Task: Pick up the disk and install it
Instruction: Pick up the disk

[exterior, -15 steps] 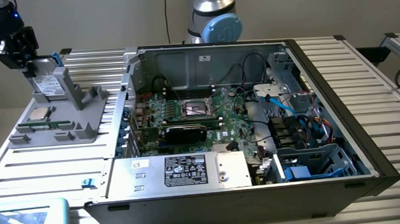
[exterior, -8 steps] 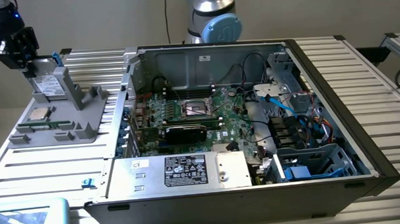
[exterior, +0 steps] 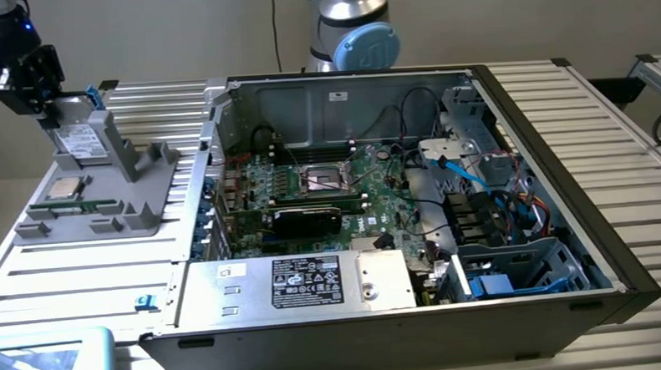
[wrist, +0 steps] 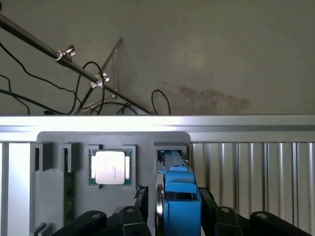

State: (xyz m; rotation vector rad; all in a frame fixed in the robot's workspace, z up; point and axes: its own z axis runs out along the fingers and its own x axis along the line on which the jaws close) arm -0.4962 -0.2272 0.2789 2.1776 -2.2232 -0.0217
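Starting at the far corner of the tabletop (exterior: 67, 272) on the exterior view's left, you have the gripper (exterior: 50, 114) down over the disk (exterior: 80, 139), which stands on edge in a slot of the grey holder (exterior: 139, 160). The wrist view puts the fingers (wrist: 141, 199) on either side of the disk's blue bracket, pressed against it. I judge them clamped on the disk, which sits in its slot, not yet lifted. Beside it the CPU chip (exterior: 65, 188) lies flat in its pocket, apart from the fingers.

You are in the pick-up step; nothing is installed. Getting the disk out calls for a straight pull along the slot, so the bracket does not catch the holder's walls.

Further right, the open computer case (exterior: 370, 334) takes the tabletop's middle. Its drive cage (exterior: 535, 264), at the case's near corner on the exterior view's right, looks the likely seat, though I cannot tell which bay.
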